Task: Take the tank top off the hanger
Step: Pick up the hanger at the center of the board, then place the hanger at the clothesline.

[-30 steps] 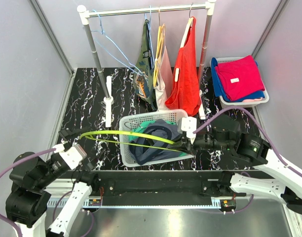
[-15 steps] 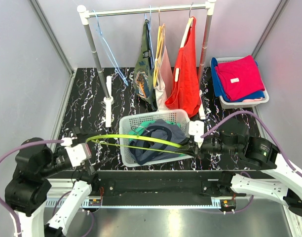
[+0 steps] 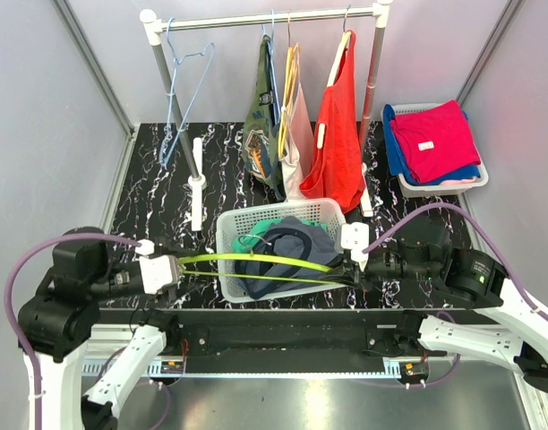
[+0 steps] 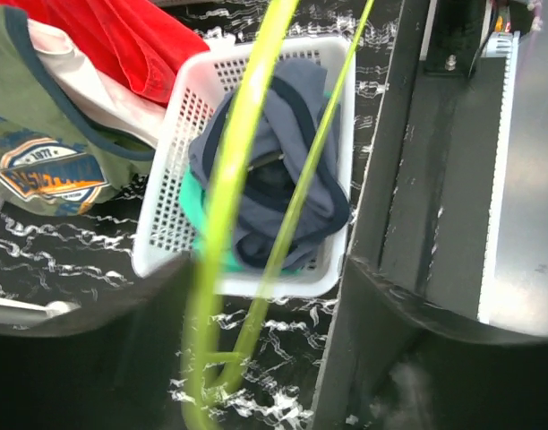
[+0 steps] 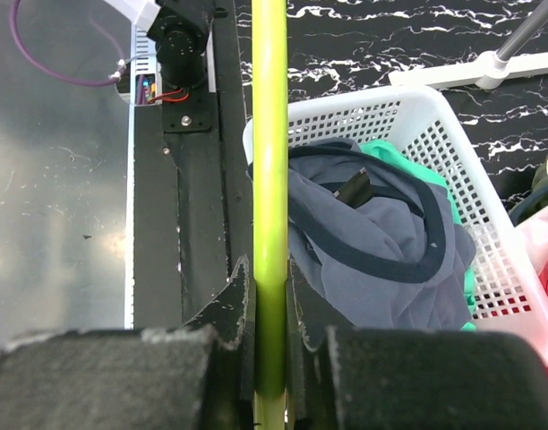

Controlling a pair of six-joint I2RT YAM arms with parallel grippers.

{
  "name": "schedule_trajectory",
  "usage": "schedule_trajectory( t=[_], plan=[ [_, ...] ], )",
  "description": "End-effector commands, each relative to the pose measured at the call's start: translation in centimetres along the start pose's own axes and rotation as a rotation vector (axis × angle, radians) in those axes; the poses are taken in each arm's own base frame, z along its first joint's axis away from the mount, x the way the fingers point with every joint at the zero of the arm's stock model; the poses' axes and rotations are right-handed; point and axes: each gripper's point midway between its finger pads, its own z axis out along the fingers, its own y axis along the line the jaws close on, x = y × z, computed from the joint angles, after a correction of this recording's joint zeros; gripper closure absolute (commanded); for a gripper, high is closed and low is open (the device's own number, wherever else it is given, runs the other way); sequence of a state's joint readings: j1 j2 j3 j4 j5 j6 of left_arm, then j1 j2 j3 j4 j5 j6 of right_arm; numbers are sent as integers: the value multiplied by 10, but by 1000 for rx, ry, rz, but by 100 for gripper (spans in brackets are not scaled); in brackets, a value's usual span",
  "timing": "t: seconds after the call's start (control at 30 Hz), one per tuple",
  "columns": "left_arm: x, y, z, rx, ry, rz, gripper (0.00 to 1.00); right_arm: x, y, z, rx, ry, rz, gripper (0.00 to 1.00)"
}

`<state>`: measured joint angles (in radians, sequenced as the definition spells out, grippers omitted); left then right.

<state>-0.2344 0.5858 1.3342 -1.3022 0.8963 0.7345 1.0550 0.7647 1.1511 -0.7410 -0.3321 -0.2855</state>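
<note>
- Left gripper (image 3: 174, 269) has moved in toward the basket since a second ago and swung round to the left end of the hanger (image 3: 247, 257). The hanger now lies lower and flatter across the basket (image 4: 166, 206).
- Its jaws were wide and are now narrower, but we see them still apart in the wrist view. The hanger runs between them, close to one finger and clear of the other, so there's no grip yet.
- Right gripper (image 5: 269, 296) is clamped tight on the hanger's other end.
- Tank top (image 3: 292, 251) lies bunched in the basket on a green garment (image 3: 256, 235), and the hanger looks bare. We judge removal basically done, though we can't tell whether a strap still loops the lower bar.
- Risk 1: the lower bar passes just over the tank top's dark-trimmed openings. If we lift or drag the hanger from here, it could hook a strap and haul the top back out.
- Risk 2: only one end is clamped. If left closes off-centre, the bar could slip past the finger and the hanger would pivot on the right grip — down into the basket.
- Risk 3: the basket sits near the front edge of the table (image 3: 158, 188). A snagged bar could tip it or shove it off.
</note>
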Motion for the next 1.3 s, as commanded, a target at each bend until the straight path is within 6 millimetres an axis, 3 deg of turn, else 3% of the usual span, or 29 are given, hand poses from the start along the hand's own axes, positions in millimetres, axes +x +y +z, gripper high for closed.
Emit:
schedule_trajectory(
  t=[0.0,0.07,0.23,0.37,0.4,0.47,0.6,0.67,0.7,0.77,0.83,0.97,1.27],
  plan=[
    [1,-14,3,143,18,20,45,-38,-4,-14,29,-120,-66,100],
    [7,-16,4,186,46,-2,56,-41,-5,-15,34,-124,-73,100],
    [6,-15,5,195,47,2,69,-42,-7,-14,37,-124,-79,100],
    [7,-12,5,166,43,-1,98,-41,-11,-15,64,-121,-81,100],
    [7,-12,4,157,46,2,100,-42,-13,-16,77,-124,-82,100],
    [8,-11,4,150,50,-10,100,-42,-20,-16,113,-123,-79,99],
    [5,-8,1,111,63,-30,100,-44,-35,-17,205,-140,-61,74],
    [3,-5,-2,72,70,-64,100,-46,-46,-21,269,-154,-57,54],
    [3,-4,-6,45,81,-60,100,-46,-53,-24,315,-159,-44,49],
    [5,-5,-9,19,91,-76,100,-49,-59,-31,365,-190,-38,28],
    [12,-8,-13,-11,114,-104,100,-54,-66,-42,428,-222,-23,1],
    [25,-4,-16,-85,155,-162,100,-56,-75,-58,505,-247,2,0],
    [53,56,-34,-464,269,-249,100,-51,-79,-74,567,-275,57,0]
  ],
)
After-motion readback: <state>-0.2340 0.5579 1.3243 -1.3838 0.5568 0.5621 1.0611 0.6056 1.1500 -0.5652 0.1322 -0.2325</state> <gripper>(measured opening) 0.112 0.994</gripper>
